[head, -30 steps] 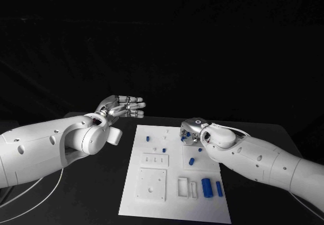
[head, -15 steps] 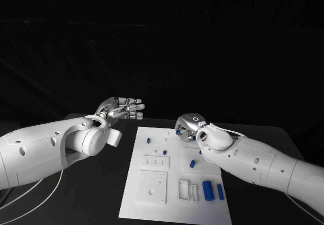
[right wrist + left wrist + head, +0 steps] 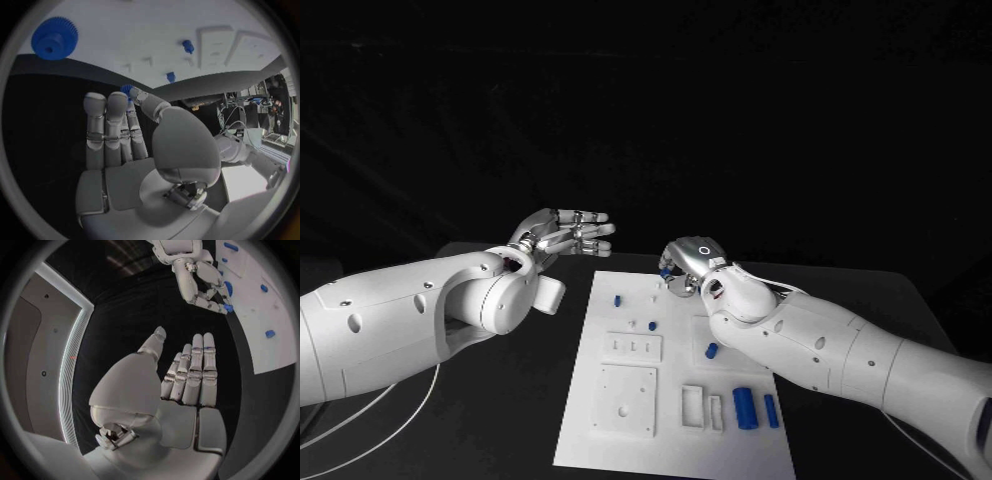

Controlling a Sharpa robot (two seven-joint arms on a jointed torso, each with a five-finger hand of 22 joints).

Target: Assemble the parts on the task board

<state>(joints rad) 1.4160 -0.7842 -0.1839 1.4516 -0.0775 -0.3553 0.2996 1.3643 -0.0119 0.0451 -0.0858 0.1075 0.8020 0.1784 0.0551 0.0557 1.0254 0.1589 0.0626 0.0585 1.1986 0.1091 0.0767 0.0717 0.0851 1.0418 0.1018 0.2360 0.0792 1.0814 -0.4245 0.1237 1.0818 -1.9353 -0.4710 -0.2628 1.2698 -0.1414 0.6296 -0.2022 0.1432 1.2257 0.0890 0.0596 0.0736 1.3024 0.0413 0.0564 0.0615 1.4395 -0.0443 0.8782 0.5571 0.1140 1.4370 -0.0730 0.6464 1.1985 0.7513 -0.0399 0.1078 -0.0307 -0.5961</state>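
The right hand (image 3: 681, 262) is rising and drifting toward the upper left of the head view: a second ago it was sitting lower, over the upper right part of the task board (image 3: 678, 440), and now it is hovering just off the board's far edge, near the top centre of the plate. It is carrying a small blue part (image 3: 227, 307), pinched at the tips of its fingers (image 3: 119, 112); the right wrist view is showing this blue piece at the fingertips, with the other fingers lying straight beside it. That reads as a part lifted clear and being taken toward its seat, so the placing step is probably still ahead.

The left hand (image 3: 567, 234) is holding nothing, its fingers spread loosely apart, and it is hanging over the bench (image 3: 877, 290) at the upper left of the board, much where it was before.

The pinched part is too small and too covered to tell its long axis or which way it is pointing. Of the parts left on the board, the two blue cylinders (image 3: 744, 408) at the lower right are lying flat, side by side, their long axes running up and down the frame. A blue gear (image 3: 54, 38) is lying flat on the white plate in the right wrist view.
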